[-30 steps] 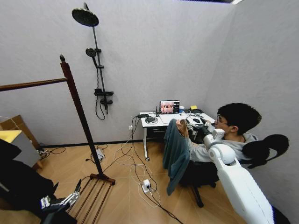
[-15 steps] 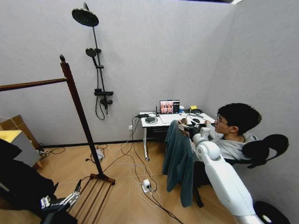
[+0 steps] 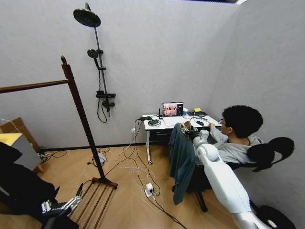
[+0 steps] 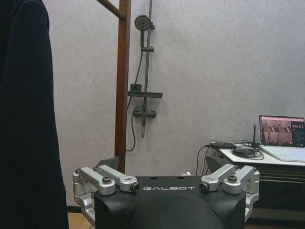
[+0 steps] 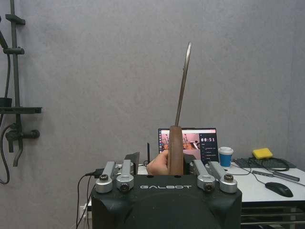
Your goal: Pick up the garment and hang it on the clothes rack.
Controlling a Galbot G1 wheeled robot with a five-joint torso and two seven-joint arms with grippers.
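From the head, the right gripper (image 3: 192,133) reaches out to the garment (image 3: 181,160), which hangs by the desk (image 3: 167,122) well away from the rack (image 3: 76,102), likely so it can be handed over. The left wrist view adds the left gripper (image 4: 167,179) parked low beside the rack post, jaws apart. The right wrist view shows the hanger (image 5: 175,150) upright between the fingers with a hand (image 5: 158,166) on it; whether they clamp it I cannot tell.

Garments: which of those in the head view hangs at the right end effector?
The teal garment by the desk, at the right end effector. The black coat sits low at the robot's left.
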